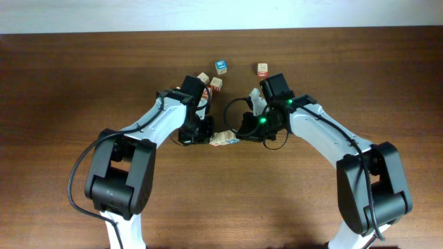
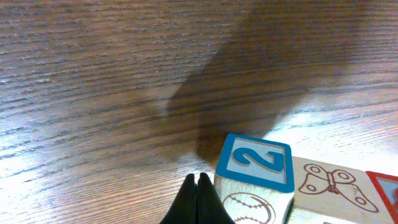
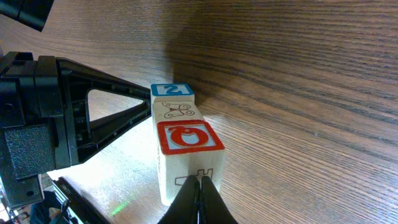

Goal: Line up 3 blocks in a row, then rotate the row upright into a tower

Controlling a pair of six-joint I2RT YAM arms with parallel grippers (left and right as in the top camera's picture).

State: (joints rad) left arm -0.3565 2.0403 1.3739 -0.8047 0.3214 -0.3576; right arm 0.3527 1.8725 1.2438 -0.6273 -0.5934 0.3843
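We see the left gripper (image 2: 199,188) clenched on nothing at bottom center of its wrist view, tips just beside the blue 2 block (image 2: 255,163). The row of 3 blocks (image 1: 223,138) sits mid-frame on the table (image 1: 69,83): 2, butterfly block (image 3: 176,110), red O block (image 3: 188,138), touching in line. The right gripper (image 3: 200,191) is clenched and empty, tips at the O block's near side. At least 5 loose cubes (image 1: 217,83) sit upper center.

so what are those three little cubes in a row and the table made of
The row of three small pale cubes looks like matte bare wood, grain on the sides, printed faces. The dark brown tabletop shows grain and faint sheen: wood or laminate, unclear.
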